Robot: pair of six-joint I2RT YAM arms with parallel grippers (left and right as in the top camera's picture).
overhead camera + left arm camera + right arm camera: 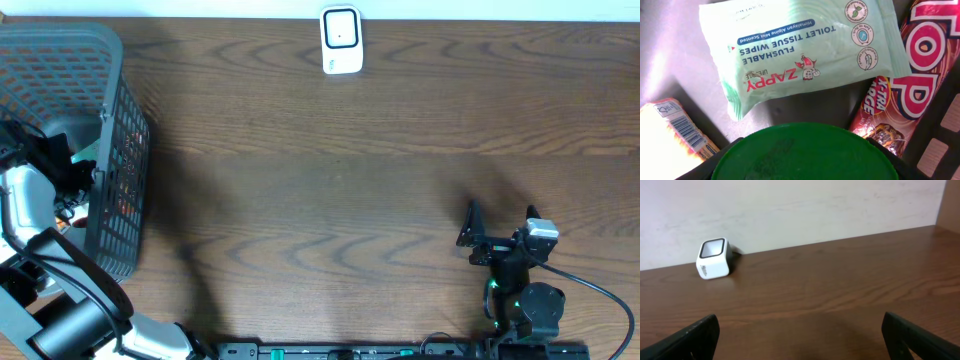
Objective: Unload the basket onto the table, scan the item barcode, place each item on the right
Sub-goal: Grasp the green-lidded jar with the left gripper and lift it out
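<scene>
Now picking: left gripper straddles the green lid, grip unclear; right gripper gapes idle. Next, open again at the basket.

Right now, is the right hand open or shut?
Open: the right hand has its fingers wide apart, only table showing between them.

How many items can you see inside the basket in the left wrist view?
4: wipes pack top centre, brown snack wrapper right, orange packet lower left, green lid bottom centre. More may be hidden.
</scene>
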